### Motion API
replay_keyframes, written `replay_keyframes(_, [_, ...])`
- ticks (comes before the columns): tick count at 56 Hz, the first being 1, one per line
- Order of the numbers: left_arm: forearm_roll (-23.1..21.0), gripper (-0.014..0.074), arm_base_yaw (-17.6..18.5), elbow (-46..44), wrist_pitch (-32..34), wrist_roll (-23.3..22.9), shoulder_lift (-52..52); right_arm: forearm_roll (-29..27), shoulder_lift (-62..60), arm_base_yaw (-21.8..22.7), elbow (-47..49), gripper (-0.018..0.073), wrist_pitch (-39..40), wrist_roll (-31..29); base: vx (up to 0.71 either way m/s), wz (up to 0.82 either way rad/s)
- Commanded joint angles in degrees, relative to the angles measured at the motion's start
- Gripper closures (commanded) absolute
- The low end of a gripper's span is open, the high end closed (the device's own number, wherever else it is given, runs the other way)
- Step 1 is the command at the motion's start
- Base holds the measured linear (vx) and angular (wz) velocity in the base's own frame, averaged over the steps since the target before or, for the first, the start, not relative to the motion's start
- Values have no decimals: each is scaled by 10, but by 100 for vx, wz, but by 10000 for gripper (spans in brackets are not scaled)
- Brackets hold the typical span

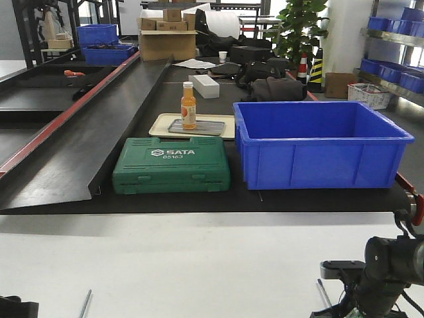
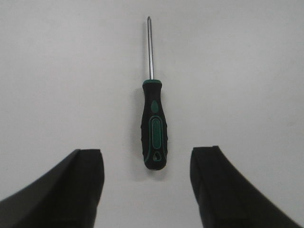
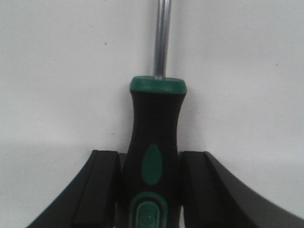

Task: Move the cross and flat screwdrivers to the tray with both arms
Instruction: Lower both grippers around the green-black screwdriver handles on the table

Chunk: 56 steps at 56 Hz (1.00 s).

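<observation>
Screwdrivers first: neither is in the tray yet, so the transfer has barely begun. The cross screwdriver lies flat on the white bench, handle near and tip pointing far. The left fingers are spread wide on either side of the handle end and are not touching it. The other screwdriver has its tip out of view, so I cannot tell its type. Its black and green handle sits between the right fingers, which are pressed against both sides in a pinch. In the front view its thin shaft looks to be down at the bench, so I judge it gripped but not lifted.

The grey tray is well apart from both, far across the bench on a cream tray, and an orange bottle stands on it. What is left is the left grasp, both lifts, the carry and the placing.

The near surface is plain white. Beyond it is a black mat holding a green tool case and, to its right, a blue crate. The room behind has cardboard boxes, a plant and shelves of blue bins at the far right.
</observation>
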<state>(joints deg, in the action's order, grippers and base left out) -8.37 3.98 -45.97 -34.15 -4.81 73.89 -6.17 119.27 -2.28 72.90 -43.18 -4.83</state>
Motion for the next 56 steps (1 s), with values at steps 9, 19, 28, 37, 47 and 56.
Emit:
replay_keyframes(9, [-10,73,10,-99,-19,-1,119,-23,-14,0,4,566,-9,-1,0,0])
replay_keyframes(19, [-10,73,36,-136,-18,11,200,-22,-14,0,4,567,-9,-1,0,0])
replay_keyframes(28, [-10,73,36,-151,-12,11,259,-21,-14,0,4,567,-10,-1,0,0])
replay_keyframes(37, [-10,73,36,-152,-9,11,305,-21,-14,0,4,567,-11,-1,0,0])
replay_keyframes(47, [-10,73,36,-153,7,11,346,-22,-14,0,4,567,-10,-1,0,0])
replay_keyframes(56, [-10,75,36,-174,-2,11,373,-22,-14,0,4,567,-10,-1,0,0])
